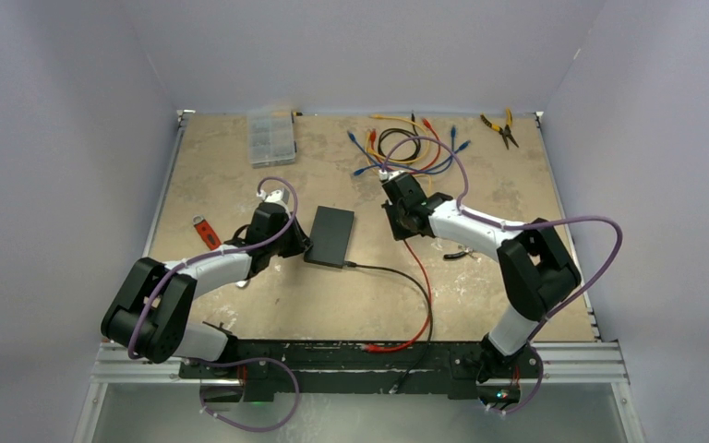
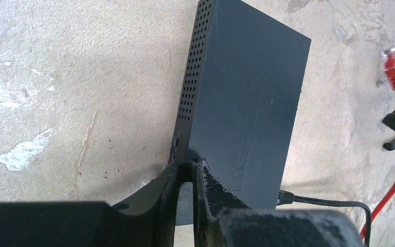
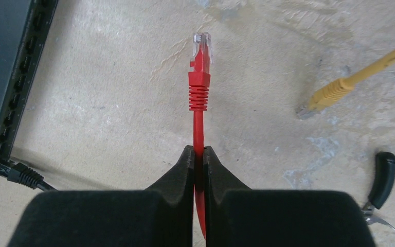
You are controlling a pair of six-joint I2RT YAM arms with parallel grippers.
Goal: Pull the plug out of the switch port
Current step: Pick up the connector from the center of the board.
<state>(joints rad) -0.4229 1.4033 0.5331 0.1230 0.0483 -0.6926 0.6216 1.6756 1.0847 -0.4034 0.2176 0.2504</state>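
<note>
The switch [image 1: 332, 235] is a flat black box lying mid-table, its socket row [image 3: 18, 77] facing right. My left gripper [image 2: 187, 167] is shut on the switch's [image 2: 247, 92] near left edge. My right gripper [image 3: 199, 151] is shut on a red cable just behind its plug [image 3: 200, 67]. That red plug, with a clear tip, hangs free over the table to the right of the sockets and touches none of them. It also shows in the left wrist view as the red plug [image 2: 393, 64]. A black cable's plug [image 3: 23, 175] sits in the end socket.
A clear compartment box [image 1: 270, 138] stands at the back left. A bundle of coloured cables [image 1: 406, 148] and pliers [image 1: 500, 127] lie at the back. A yellow cable end [image 3: 334, 90] and a black-handled tool [image 3: 383, 175] lie right of my right gripper. A red-handled tool [image 1: 206, 231] lies left.
</note>
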